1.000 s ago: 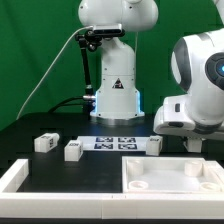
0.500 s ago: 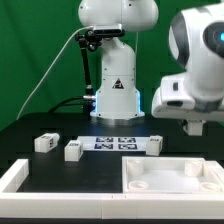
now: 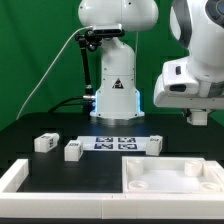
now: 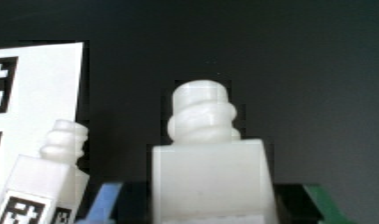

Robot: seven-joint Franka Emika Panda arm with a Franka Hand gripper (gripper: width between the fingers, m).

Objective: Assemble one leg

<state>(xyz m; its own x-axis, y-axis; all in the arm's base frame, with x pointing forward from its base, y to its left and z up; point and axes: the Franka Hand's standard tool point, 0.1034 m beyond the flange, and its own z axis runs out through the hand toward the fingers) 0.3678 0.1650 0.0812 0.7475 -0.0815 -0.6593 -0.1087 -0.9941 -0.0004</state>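
Your gripper (image 3: pixel 198 118) held one leg (image 4: pixel 212 165) off the table, toward the exterior view's right of the marker board (image 3: pixel 118 142).
Its fingers (image 4: pixel 108 198) were cut off at the frame edge, pressed against the white block's sides. The ridged peg on top showed clearly. You could barely make out the leg in the exterior view.

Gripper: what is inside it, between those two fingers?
A white leg, threaded tip showing, sits clamped in the gripper. The leg's other end cannot be seen; it runs out of the wrist view.

Robot lab; green backdrop (image 3: pixel 35 50); marker board (image 3: pixel 117 142)
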